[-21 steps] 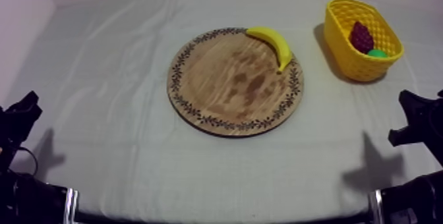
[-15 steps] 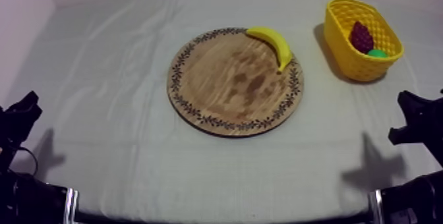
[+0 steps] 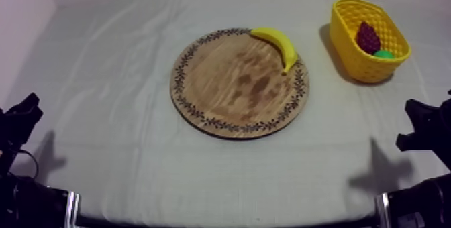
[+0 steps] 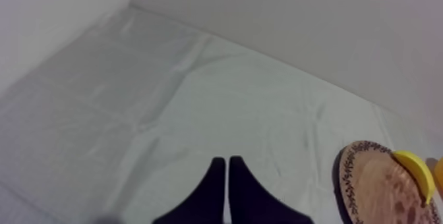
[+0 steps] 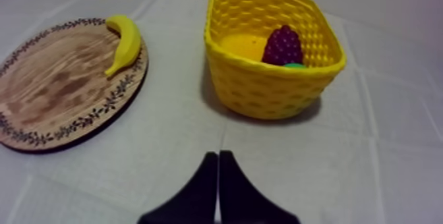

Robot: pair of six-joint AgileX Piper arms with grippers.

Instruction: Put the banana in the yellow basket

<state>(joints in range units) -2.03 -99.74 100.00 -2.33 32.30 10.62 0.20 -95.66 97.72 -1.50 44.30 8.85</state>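
The right gripper [image 5: 218,155] has its fingers pressed together in a narrow wedge over the cloth [image 5: 369,147], facing the yellow basket [image 5: 270,85]. Inside the basket sit a bunch of grapes [image 5: 282,45] and a green sliver [image 5: 294,66], possibly a pear. The banana [image 5: 125,42] lies on the wooden board [image 5: 59,88], along its basket-side rim.

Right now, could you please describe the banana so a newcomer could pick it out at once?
Start at the round wooden board with a patterned rim mid-table. On its rim, on the side toward the yellow woven basket, lies a curved yellow toy banana. It alone sits on the board; the purple grapes lie inside the basket.
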